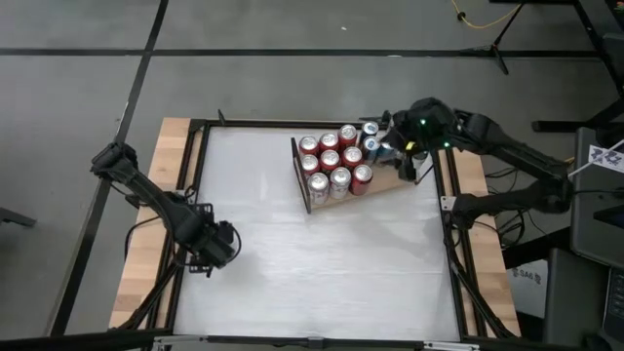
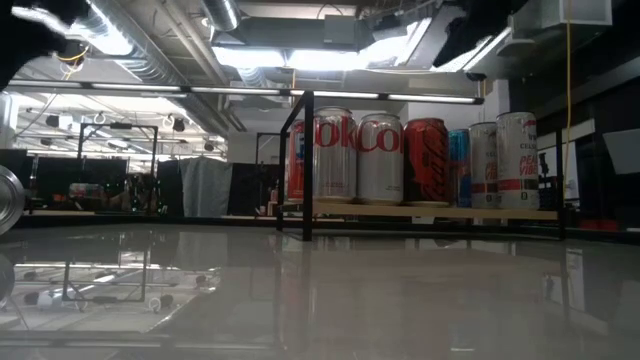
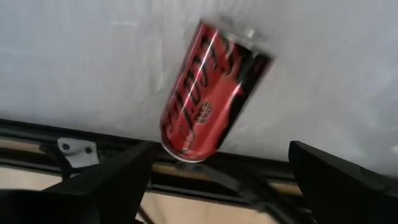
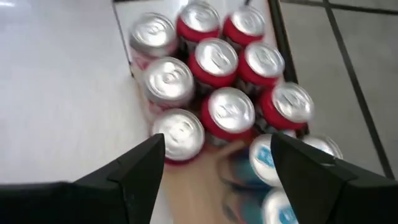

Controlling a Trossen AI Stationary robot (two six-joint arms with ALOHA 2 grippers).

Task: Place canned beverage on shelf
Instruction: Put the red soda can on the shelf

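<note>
Closest to the lens, a red can point(image 3: 208, 93) lies on its side on the white tabletop point(image 1: 322, 253), right by the left edge frame, framed between the left gripper point(image 1: 210, 244)'s spread fingers, which hold nothing. It's the piece that isn't on the shelf point(image 1: 385, 183) yet. Over by the far right corner, that shelf carries a packed cluster of upright cans point(image 1: 331, 161), and the right gripper point(image 4: 214, 165) hovers over its open end, fingers apart and empty. If I were doing this, I'd close across the can's round body, stand it upright, then set it on the bare board without bumping its neighbours.
</note>
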